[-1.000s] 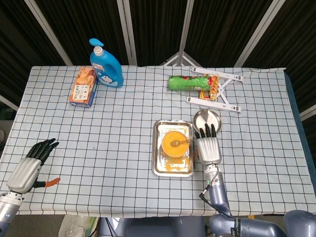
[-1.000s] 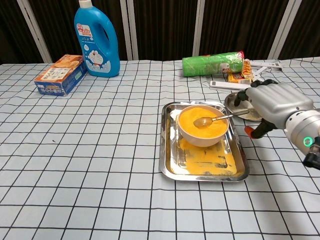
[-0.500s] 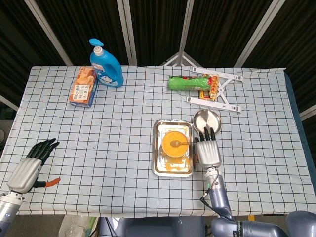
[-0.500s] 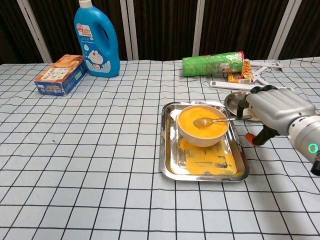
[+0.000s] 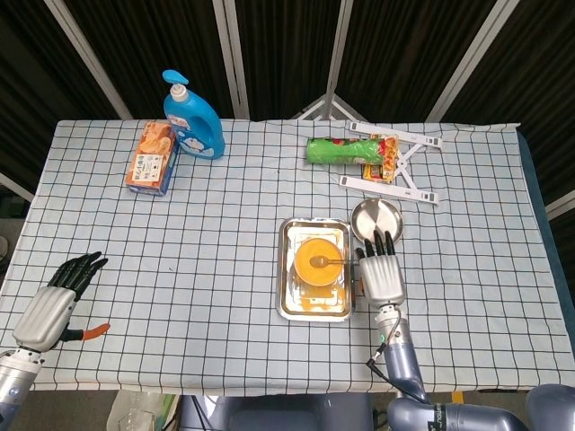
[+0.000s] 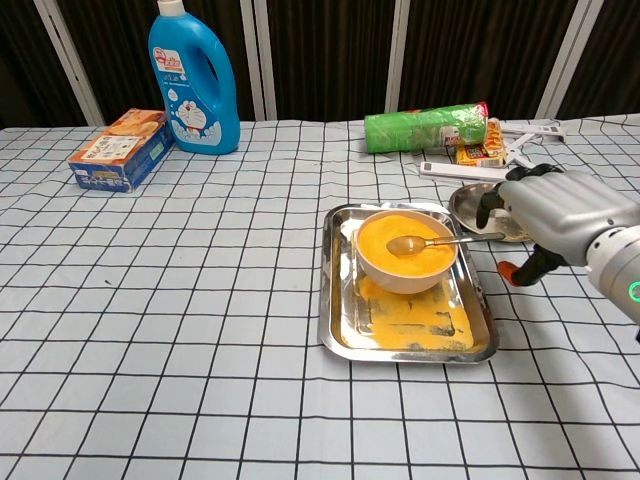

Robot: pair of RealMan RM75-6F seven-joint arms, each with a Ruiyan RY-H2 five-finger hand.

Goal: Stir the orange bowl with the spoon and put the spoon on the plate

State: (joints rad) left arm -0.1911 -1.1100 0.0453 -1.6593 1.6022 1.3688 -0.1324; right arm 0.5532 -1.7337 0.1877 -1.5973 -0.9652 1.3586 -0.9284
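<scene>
Two stages outstanding: judged from the present layout, neither the stirring nor the transfer of the spoon [image 6: 432,242] to the plate [image 6: 470,200] can be recorded as complete.
Spoon position: its head lies on the orange contents of the orange bowl [image 6: 406,252], its handle crosses the rim toward 3 o'clock and ends just short of my right hand [image 6: 562,214].
Right hand: sits just beside the handle tip at the tray's 3 o'clock; my fingers [image 5: 375,242] are extended and apart, and I see nothing clamped in them. Whether a fingertip touches the handle, I cannot tell.
Left hand: my left hand [image 5: 57,301] rests near the table's lower-left edge, well apart from the work, fingers loosely spread, holding nothing.
Plate position: at roughly 1 o'clock from the bowl, just beside the tray's far right corner, nothing lying on it that I can see.
Bowl: round, pale-walled, smooth, filled with a matt orange mass; stands upright in the tray [image 6: 340,330].
Tray: rectangular, polished metal with rounded corners; orange residue smeared over its floor at the bowl's 6 o'clock.
Spoon material: slim, metallic, glossy.
Plate material: small, round, shiny metal, shallow.
Table covering: white cloth with a dark grid, lying flat.
</scene>
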